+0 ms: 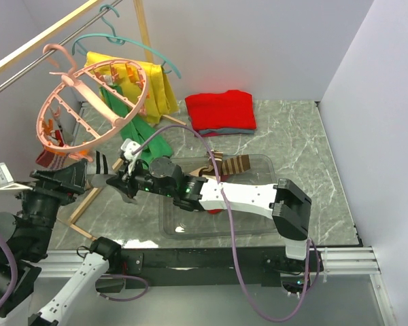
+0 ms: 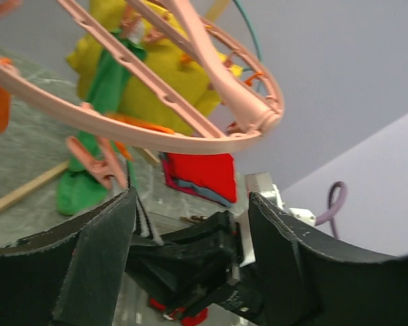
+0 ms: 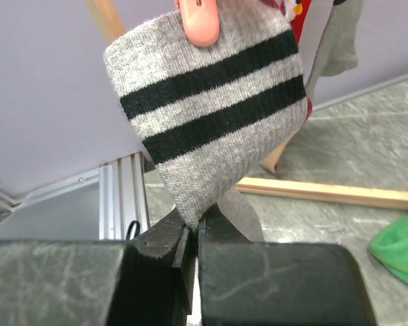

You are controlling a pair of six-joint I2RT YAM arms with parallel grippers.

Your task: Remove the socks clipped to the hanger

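The pink ring hanger (image 1: 88,102) hangs from the rail at upper left; its ring also shows in the left wrist view (image 2: 190,136). A grey sock with two black stripes (image 3: 211,102) hangs from a pink clip (image 3: 198,24). My right gripper (image 3: 194,234) is shut on the sock's lower corner; from above it (image 1: 115,182) sits just right of the sock (image 1: 98,163). My left gripper (image 2: 190,204) is open and empty, its jaws apart with the right gripper beyond them, and it (image 1: 81,178) is just left of the sock. A red sock (image 1: 52,159) hangs behind.
A clear tray (image 1: 258,227) under the right arm holds brown striped socks (image 1: 234,164). A folded red garment (image 1: 221,110) lies at the back. A yellow shirt (image 1: 153,81) and a green cloth (image 1: 149,139) hang on the wooden rack; its foot rail (image 3: 326,193) lies on the table.
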